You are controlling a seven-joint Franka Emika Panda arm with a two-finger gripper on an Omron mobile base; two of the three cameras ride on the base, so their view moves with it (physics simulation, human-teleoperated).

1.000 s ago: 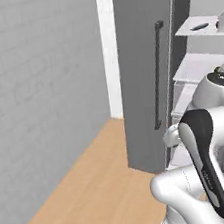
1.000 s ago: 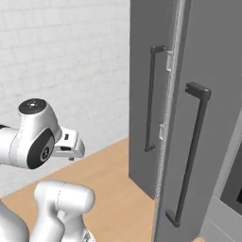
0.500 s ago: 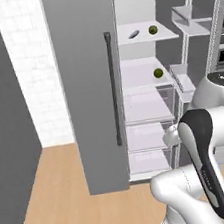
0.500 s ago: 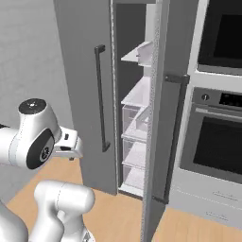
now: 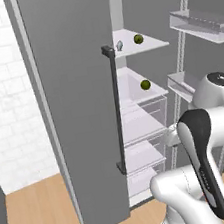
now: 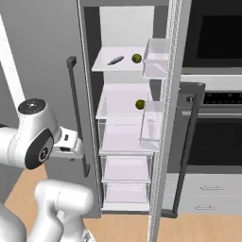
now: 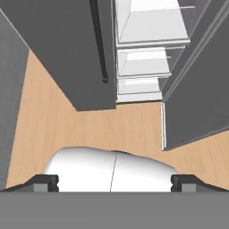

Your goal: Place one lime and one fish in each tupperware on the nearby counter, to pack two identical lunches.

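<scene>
Two limes lie in the open fridge: one lime (image 6: 136,58) (image 5: 138,39) on the top shelf, another lime (image 6: 140,104) (image 5: 145,84) on the shelf below. A slender dark grey fish (image 6: 115,60) (image 5: 119,45) lies left of the upper lime; in the left base view it shows whole beside the door edge. My gripper (image 7: 114,182) is open and holds nothing. It points down at the wood floor in front of the fridge, well short of the shelves. The tupperware and the counter are out of view.
The fridge's left door (image 5: 78,108) with its dark handle (image 5: 116,108) stands shut close to my arm. The right door (image 6: 170,118) carries clear bins. A black wall oven (image 6: 217,85) is to the right. Clear drawers (image 6: 125,175) fill the fridge's lower part.
The whole picture has shifted as the base moved: the open fridge now stands nearly straight ahead and closer. The gripper stays open and empty.
</scene>
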